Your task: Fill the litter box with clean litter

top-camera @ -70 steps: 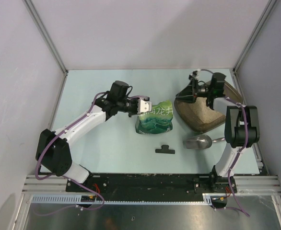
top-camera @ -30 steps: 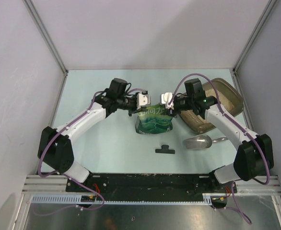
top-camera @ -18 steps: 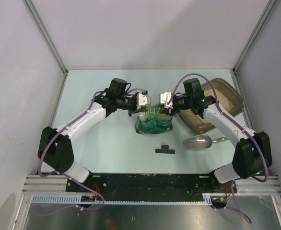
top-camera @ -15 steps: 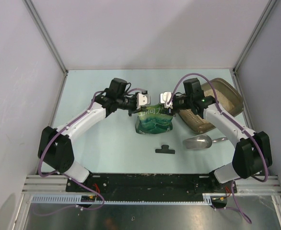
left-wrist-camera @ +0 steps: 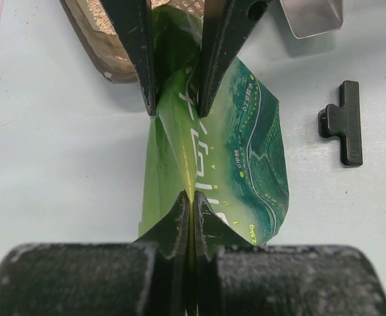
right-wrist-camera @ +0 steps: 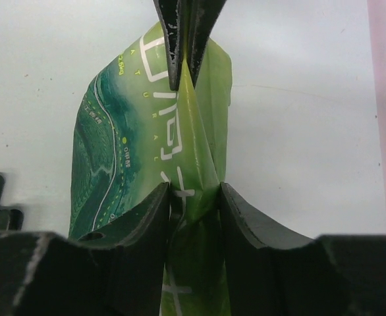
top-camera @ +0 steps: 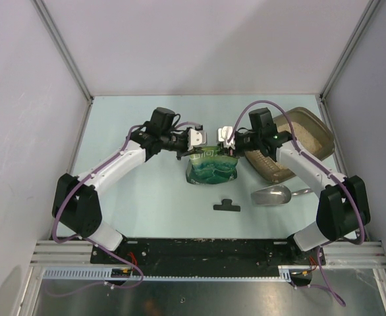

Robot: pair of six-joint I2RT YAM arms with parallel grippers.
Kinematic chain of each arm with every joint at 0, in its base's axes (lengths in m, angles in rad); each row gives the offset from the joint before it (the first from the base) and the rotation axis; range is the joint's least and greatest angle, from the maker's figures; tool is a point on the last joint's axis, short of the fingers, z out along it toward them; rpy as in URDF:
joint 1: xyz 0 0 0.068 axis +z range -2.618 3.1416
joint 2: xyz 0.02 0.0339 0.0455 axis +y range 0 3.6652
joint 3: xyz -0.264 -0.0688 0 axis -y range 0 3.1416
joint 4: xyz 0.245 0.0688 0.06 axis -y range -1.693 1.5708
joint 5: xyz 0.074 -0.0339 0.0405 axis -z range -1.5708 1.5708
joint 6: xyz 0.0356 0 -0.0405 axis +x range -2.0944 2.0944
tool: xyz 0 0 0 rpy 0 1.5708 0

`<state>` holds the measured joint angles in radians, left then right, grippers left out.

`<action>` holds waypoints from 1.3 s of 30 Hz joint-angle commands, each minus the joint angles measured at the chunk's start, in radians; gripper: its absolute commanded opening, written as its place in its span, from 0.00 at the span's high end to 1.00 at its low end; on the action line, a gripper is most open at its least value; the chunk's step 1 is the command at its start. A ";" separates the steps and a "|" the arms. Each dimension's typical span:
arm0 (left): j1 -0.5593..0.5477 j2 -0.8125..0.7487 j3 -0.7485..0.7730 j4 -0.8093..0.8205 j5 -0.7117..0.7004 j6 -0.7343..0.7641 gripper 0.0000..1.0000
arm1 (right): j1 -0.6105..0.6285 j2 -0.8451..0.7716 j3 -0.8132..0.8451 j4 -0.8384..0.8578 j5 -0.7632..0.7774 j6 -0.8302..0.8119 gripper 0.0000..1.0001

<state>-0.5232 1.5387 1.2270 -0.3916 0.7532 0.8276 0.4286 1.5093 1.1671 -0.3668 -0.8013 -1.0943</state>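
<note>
Since a couple of seconds back my right arm has swung away from the shallow brown translucent plastic litter box (top-camera: 309,117) and reached leftward to the top of the green printed plastic pouch bag (top-camera: 211,170); the left arm has hardly shifted. Both arms now stretch forward and bend inward, so the two wrists face each other across the bag's top at mid-tabletop; the right forearm passes over the near-left part of the box.

My left claw (left-wrist-camera: 192,201) is pinched fully together on a thin crease of the bag's upper edge; the right claw (right-wrist-camera: 195,191) has its jaws partway in, with a bunched fold of the same edge lying loosely in the gap, so it does not yet grip the bag from the opposite side. The bag stands upright on the pale blue-green tabletop (top-camera: 160,197), its top between the two claws.

Print on the bag is dark green swirls with large pale characters I cannot read; a row of small pale capitals seems to end in "URAL".

The litter box lies at the far right of the tabletop, just right of the bag; pale beige, sandy clean litter (top-camera: 310,139) covers its floor. Nearer me lie a silver metal scoop (top-camera: 272,195), just in front of the box, and a small black plastic clip (top-camera: 226,205), in front of the bag.
</note>
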 commanded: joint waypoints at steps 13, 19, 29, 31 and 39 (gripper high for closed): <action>0.005 -0.025 0.022 -0.004 0.074 0.056 0.94 | -0.109 0.061 0.104 -0.101 -0.018 0.083 0.45; 0.006 -0.019 0.025 -0.004 0.055 0.047 0.94 | -0.126 0.075 0.132 -0.152 -0.038 0.040 0.48; 0.009 -0.015 0.043 -0.004 0.040 0.062 0.92 | -0.335 0.181 0.333 -0.376 -0.270 0.414 0.41; 0.009 -0.009 0.054 -0.003 0.035 0.067 0.92 | -0.390 0.242 0.391 -0.443 -0.340 0.544 0.40; 0.006 -0.002 0.069 -0.003 0.023 0.067 0.91 | -0.416 0.368 0.419 -0.488 -0.575 0.803 0.40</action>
<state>-0.5205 1.5421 1.2434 -0.3973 0.7620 0.8734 -0.0105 1.8599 1.5787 -0.8150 -1.2217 -0.4633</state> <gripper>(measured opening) 0.093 0.596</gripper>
